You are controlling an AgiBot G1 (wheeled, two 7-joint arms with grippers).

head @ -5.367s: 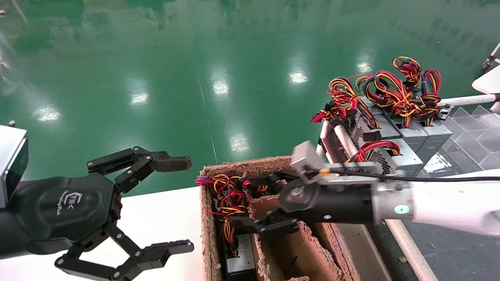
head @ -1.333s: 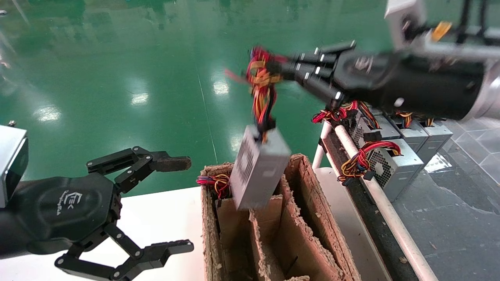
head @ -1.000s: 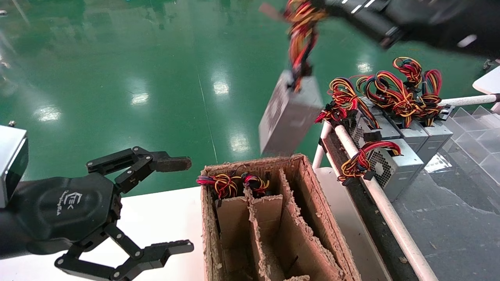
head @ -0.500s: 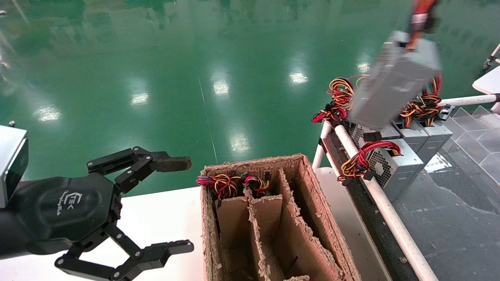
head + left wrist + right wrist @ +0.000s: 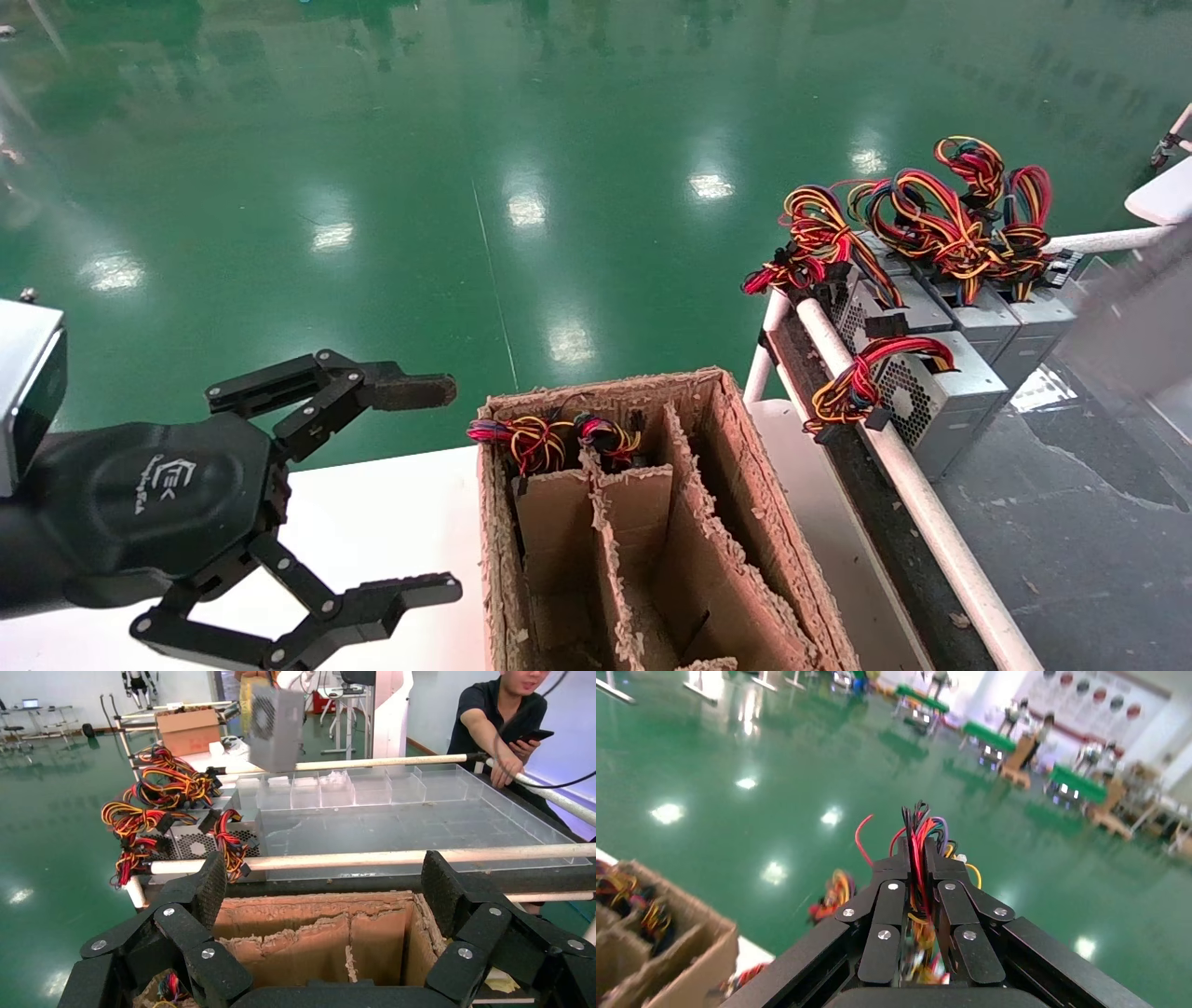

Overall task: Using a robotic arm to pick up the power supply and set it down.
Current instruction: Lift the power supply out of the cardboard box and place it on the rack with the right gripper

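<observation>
The power supply, a grey metal box with a fan grille, hangs in the air over the clear tray in the left wrist view. In the head view it is only a grey blur at the right edge. My right gripper is shut on its wire bundle, red, yellow and black strands pinched between the fingers; the robotic arm itself is outside the head view. My left gripper is parked open at the near left, empty, facing the cardboard box.
The divided cardboard box stands in the middle, wire bundles showing in its far-left cells. Several power supplies with coloured wires line the rack behind a white rail. A person leans on the tray's far side.
The right gripper lifted the power supply by its wires out of the cardboard box and swung it up and right, past the rack. The left gripper stayed still.
</observation>
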